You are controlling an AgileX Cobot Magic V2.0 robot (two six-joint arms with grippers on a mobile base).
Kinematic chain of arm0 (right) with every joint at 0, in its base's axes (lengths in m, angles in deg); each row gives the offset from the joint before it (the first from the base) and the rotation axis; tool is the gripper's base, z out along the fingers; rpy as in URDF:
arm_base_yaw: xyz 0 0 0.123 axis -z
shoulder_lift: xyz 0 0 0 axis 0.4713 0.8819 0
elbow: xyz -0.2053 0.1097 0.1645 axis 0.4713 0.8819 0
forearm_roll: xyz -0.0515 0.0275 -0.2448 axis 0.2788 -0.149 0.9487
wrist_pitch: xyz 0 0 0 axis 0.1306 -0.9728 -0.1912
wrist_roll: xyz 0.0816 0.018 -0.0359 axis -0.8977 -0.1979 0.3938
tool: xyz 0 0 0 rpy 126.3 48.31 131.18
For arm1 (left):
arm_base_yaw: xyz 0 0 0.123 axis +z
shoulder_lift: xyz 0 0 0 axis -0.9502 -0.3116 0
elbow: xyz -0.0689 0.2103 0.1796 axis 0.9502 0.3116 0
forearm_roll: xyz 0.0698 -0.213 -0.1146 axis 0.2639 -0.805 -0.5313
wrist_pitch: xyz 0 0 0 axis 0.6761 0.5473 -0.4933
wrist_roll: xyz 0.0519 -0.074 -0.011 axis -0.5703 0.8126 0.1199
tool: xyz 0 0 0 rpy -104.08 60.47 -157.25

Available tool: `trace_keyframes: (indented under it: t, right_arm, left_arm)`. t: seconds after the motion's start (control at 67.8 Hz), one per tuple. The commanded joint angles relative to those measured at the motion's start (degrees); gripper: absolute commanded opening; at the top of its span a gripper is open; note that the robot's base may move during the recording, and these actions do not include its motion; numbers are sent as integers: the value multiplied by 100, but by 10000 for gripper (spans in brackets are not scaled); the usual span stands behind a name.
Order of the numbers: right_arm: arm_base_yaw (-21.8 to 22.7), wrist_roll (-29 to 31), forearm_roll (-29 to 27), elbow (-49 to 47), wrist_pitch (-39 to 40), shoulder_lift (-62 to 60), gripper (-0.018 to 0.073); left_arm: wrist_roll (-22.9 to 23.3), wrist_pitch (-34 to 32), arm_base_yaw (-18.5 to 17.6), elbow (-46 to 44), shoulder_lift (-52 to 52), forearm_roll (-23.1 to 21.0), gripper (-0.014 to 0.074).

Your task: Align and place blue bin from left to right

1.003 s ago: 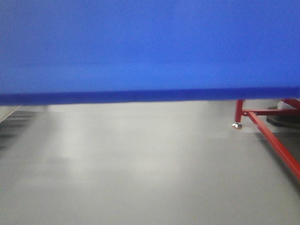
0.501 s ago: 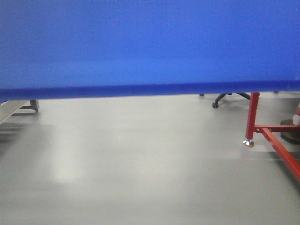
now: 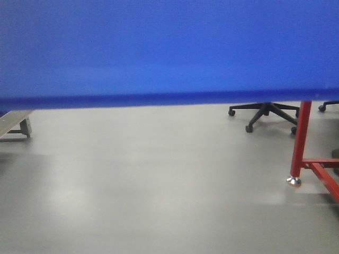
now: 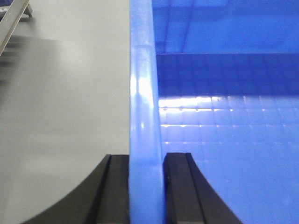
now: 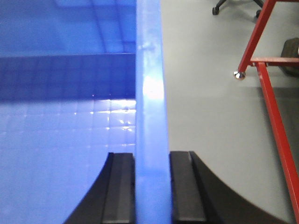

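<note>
Left and right wrist-mounted views: the left gripper [image 4: 146, 186] and right gripper [image 5: 152, 186] are each clamping a blue bin [image 4: 224, 140] wall between their jaws. Uneven carrying could make it slip.

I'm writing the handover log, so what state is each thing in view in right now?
blue bin: raised clear of the floor, gripped on two opposite walls, empty where its inside shows.
left gripper: shut on the bin's wall, a finger on each side.
right gripper: shut on the opposite wall, likewise.
red frame: standing upright on its foot.
office chair base: standing on the floor.
</note>
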Motion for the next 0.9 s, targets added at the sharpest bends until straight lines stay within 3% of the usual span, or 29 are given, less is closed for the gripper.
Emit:
trace_keyframes:
  t: [0.0,0.885]
  right_arm:
    - [-58,50,88,-47,842,-41,-166]
    - [-58,50,88,-47,855,-41,-166]
  left_arm:
    - [25,-641,-92,-42,4,86,-111]
    - [25,-640,-92,-42,4,135,-111]
